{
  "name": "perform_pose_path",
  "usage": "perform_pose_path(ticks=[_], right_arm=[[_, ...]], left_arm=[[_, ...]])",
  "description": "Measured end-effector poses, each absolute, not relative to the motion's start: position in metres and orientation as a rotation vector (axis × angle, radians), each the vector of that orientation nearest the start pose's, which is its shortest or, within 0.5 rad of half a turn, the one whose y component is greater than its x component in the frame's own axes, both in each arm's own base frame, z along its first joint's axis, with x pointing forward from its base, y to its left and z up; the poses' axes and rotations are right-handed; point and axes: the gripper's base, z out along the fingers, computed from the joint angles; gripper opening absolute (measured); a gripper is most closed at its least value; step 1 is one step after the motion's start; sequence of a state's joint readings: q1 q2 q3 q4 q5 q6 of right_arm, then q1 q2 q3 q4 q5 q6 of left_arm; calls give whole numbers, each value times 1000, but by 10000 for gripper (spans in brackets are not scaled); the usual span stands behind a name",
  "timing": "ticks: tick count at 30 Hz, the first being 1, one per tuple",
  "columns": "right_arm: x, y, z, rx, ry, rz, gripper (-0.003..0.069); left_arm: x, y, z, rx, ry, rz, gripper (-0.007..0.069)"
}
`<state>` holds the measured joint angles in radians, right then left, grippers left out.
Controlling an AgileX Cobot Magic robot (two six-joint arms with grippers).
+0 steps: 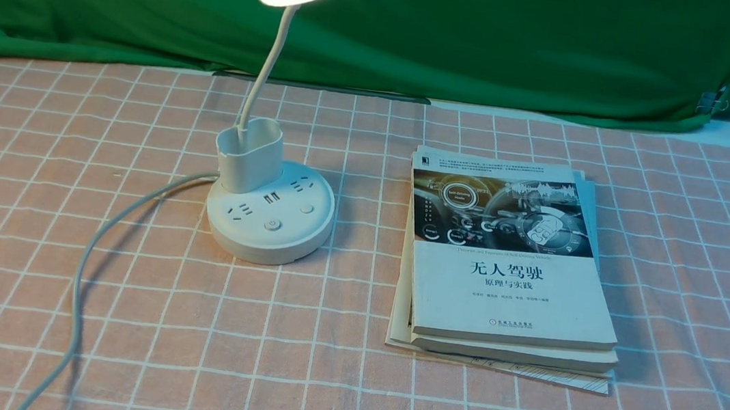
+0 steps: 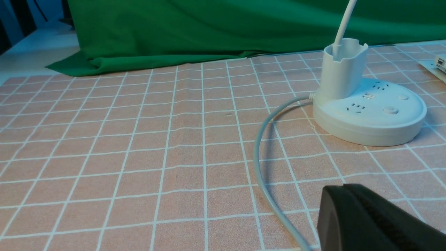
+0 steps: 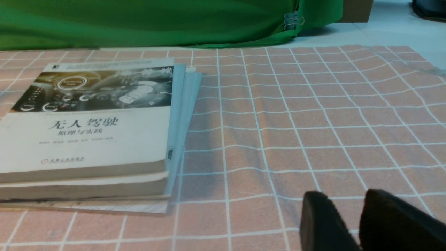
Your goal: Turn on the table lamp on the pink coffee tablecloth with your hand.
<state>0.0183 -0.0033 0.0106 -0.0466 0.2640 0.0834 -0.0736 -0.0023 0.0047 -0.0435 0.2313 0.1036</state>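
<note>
From our left gripper (image 2: 343, 186), fingers together, the lit white table lamp (image 1: 270, 211) stands at about 1 o'clock on the pink grid tablecloth (image 1: 316, 392), nearer than to our right gripper (image 3: 345, 193), its 2 fingers apart.

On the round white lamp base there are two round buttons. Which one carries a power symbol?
The round white button nearer the robot, beside the left socket group, carries the power symbol; the farther button looks plain.
</note>
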Motion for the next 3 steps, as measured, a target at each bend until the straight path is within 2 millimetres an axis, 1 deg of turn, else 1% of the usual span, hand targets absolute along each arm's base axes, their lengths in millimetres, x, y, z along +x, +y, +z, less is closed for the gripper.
perform_pose_path(ticks=[3], right_arm=[[55, 0, 186, 27, 1754, 31, 238]], left_arm=[[55, -5, 191, 123, 1713, -18, 1]])
